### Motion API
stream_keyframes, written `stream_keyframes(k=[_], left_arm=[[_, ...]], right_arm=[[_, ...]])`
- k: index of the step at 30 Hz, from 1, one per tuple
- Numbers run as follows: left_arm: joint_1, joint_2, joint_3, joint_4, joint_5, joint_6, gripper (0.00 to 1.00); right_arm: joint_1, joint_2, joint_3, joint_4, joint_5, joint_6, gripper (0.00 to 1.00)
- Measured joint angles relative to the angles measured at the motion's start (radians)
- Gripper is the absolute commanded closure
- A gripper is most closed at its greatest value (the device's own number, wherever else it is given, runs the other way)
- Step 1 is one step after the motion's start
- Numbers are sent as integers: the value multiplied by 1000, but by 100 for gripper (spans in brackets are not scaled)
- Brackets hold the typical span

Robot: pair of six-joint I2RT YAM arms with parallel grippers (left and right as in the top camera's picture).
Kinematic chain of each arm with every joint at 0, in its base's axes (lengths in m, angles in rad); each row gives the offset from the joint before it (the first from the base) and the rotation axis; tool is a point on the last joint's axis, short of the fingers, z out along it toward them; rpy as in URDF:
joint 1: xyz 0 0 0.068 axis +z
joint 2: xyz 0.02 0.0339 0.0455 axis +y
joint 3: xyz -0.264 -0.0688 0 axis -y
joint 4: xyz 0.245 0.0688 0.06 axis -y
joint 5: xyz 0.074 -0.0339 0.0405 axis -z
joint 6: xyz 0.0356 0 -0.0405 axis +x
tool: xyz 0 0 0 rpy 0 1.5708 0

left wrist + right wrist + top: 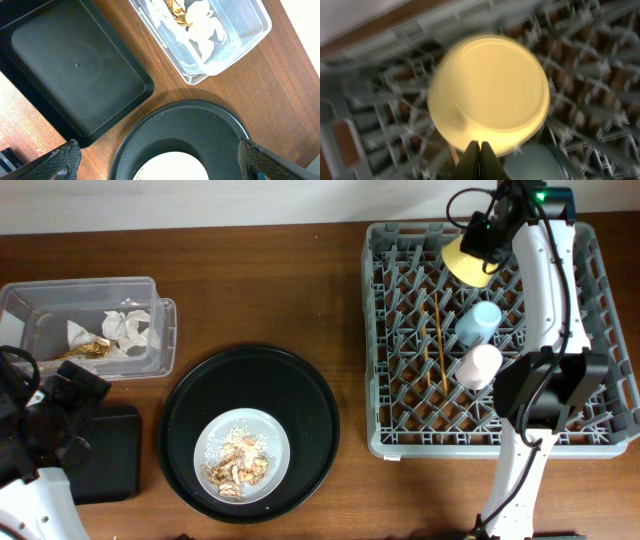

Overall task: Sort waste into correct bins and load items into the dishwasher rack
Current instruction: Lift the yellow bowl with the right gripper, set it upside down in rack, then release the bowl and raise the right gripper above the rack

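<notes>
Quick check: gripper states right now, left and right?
Left gripper: open, jaws wide apart, holding nothing.
Right gripper: closed, jaws empty, at the yellow bowl over the dishwasher rack.

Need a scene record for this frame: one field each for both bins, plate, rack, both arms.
clear plastic rectangular tub: crumpled white paper napkins, shiny gold-brown wrapper
flat black rectangular tray: nothing visible inside
round grey-white plate: on large round black tray; carries pale rice-like and brownish food scraps
grey plastic grid dishwasher rack: thin wooden chopsticks, light blue cup, pink cup
left gripper: fingers apart, nothing held
right gripper: fingers closed, nothing held, at small yellow bowl, over rack
</notes>
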Motion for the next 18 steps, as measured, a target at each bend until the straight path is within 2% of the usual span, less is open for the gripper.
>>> stream_keyframes(k=[5,9,12,18], left_arm=[[0,0,0,0,0,0,1],[0,0,0,0,0,0,1],[0,0,0,0,0,0,1],[0,0,0,0,0,0,1]], right_arm=[[0,45,-12,59,-6,1,96],[0,59,-32,1,-82,0,96],[0,59,-33,-48,-232,1,96],[3,-22,-39,-82,-291,-10,96]])
